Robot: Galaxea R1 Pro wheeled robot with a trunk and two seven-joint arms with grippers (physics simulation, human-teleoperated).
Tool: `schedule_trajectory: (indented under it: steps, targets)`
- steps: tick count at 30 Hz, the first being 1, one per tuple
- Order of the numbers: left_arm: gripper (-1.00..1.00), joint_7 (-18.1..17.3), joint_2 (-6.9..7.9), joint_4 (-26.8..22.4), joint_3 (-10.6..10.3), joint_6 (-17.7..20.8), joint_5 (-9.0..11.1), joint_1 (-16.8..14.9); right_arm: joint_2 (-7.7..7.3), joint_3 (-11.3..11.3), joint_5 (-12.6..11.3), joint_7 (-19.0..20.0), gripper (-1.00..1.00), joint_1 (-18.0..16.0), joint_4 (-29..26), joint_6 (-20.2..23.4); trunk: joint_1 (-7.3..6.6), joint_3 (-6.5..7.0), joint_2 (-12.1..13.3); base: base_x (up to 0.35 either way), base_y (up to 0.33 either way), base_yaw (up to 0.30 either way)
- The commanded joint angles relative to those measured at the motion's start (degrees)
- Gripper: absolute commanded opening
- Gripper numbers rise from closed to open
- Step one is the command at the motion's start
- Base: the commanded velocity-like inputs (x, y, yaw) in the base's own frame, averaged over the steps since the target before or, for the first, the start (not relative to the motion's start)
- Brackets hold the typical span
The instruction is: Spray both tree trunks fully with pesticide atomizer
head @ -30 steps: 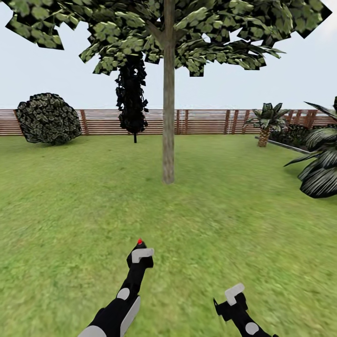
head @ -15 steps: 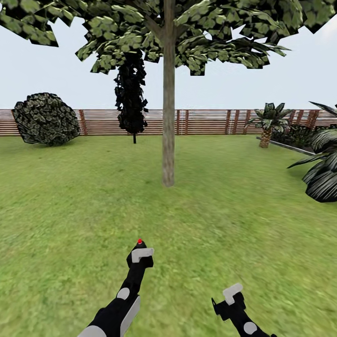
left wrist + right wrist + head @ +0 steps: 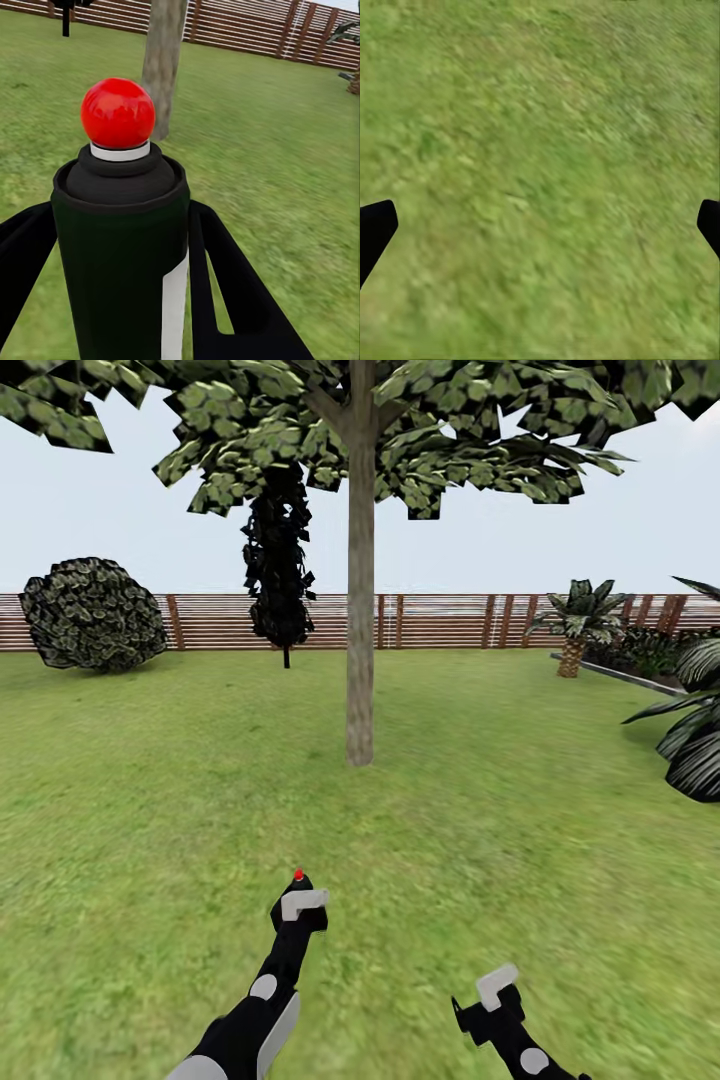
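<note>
My left gripper (image 3: pixel 299 900) is shut on the pesticide atomizer (image 3: pixel 120 255), a dark bottle with a red ball on top (image 3: pixel 298 876). In the left wrist view the black fingers (image 3: pixel 232 285) press both sides of the bottle. Straight ahead across the lawn stands a tree with a bare grey-brown tree trunk (image 3: pixel 360 600) (image 3: pixel 163 64) and a wide leafy canopy (image 3: pixel 400 430). No white specks show on the bark. My right gripper (image 3: pixel 497 1000) hangs low at the right, open, its finger tips (image 3: pixel 375 232) far apart over grass.
A brown slat fence (image 3: pixel 440 620) runs along the back of the garden. A round bush (image 3: pixel 92 613) stands at the left and a dark cypress column (image 3: pixel 278 575) behind the tree. Palms (image 3: pixel 580 622) and dark fronds (image 3: pixel 695 730) fill the right side.
The view has moved forward: the tree is slightly closer and the right-side fronds have slid further right. Both arms keep their pose.
</note>
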Motion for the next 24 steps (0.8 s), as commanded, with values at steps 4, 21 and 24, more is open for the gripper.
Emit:
schedule_trajectory:
  steps: [4,21,24]
  targets:
    - [-1.0,0.0,0.0,0.0,0.0,0.1,0.0,0.0,0.02,0.0,-0.1,0.0,1.0,0.0,0.0,0.0,0.0,0.0,0.0,0.35,0.0,0.0]
    - [-1.0,0.0,0.0,0.4,0.5,0.2,0.0,0.0,0.02,0.0,-0.1,0.0,1.0,0.0,0.0,0.0,0.0,0.0,0.0,0.35,0.0,0.0]
    - [-1.0,0.0,0.0,0.5,0.6,0.2,-0.1,0.0,0.02,0.0,-0.1,0.0,1.0,0.0,0.0,0.0,0.0,0.0,0.0,0.35,0.0,0.0]
